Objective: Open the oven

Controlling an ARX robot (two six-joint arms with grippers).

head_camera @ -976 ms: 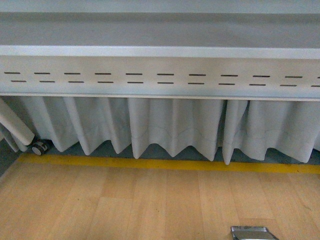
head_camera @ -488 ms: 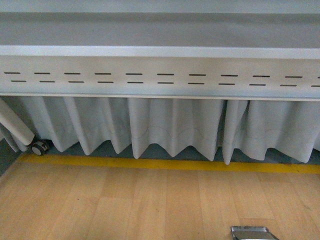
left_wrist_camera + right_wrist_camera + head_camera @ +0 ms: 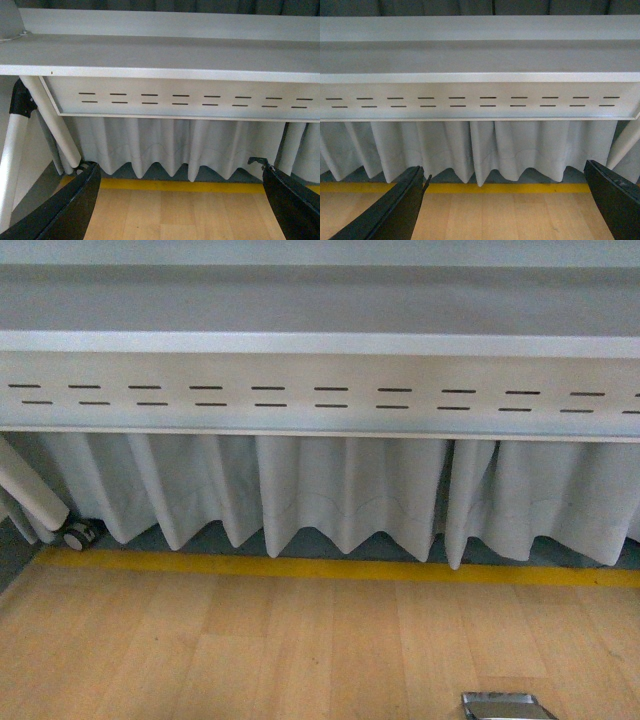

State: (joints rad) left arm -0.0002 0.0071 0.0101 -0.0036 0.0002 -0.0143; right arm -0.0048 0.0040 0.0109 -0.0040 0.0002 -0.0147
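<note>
The oven is out of view in all three views. My left gripper (image 3: 182, 200) is open and empty, its black fingers (image 3: 70, 205) wide apart over the wooden floor. My right gripper (image 3: 505, 205) is open and empty too, its black fingers (image 3: 395, 210) spread apart over the floor. Neither arm shows in the front view.
A grey table (image 3: 320, 390) with a slotted panel spans the view, a white curtain (image 3: 340, 490) hanging behind it. A yellow line (image 3: 330, 568) runs across the wooden floor (image 3: 250, 650). A table leg with a caster (image 3: 78, 535) stands at left. A metal floor plate (image 3: 505, 706) lies at lower right.
</note>
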